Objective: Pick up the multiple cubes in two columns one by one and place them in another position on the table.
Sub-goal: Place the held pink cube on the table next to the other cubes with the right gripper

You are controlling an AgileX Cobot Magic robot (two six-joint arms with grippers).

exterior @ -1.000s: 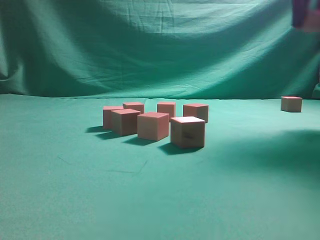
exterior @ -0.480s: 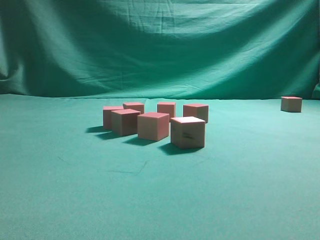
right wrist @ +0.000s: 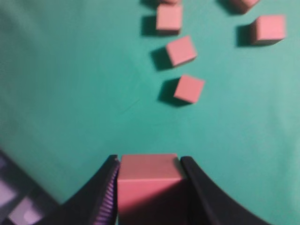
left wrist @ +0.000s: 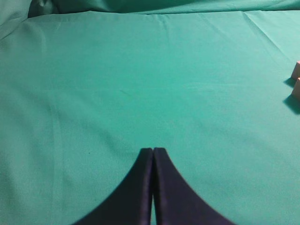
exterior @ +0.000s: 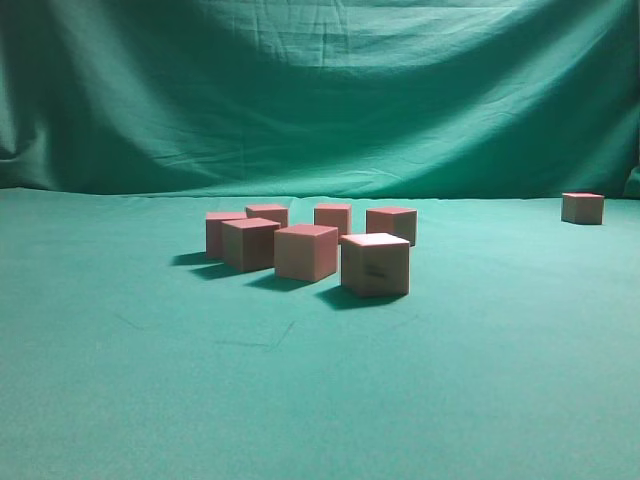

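Several cubes stand in a loose cluster mid-table in the exterior view, the nearest (exterior: 375, 264) at the front right. One more cube (exterior: 582, 207) stands alone at the far right. My right gripper (right wrist: 149, 161) is shut on a cube (right wrist: 149, 180) and holds it high above the green table (right wrist: 70, 93); several cluster cubes show below, the closest (right wrist: 189, 88). My left gripper (left wrist: 153, 151) is shut and empty over bare cloth; two cube edges (left wrist: 296, 79) show at its right border. Neither gripper shows in the exterior view.
A draped green backdrop (exterior: 320, 90) rises behind the table. A dark purple-grey patch (right wrist: 18, 201) shows at the lower left corner of the right wrist view.
A second ago a blurred dark shape with a pinkish thing was at the exterior view's top right corner and a shadow lay on the right of the table; both have gone. The cubes have not moved.
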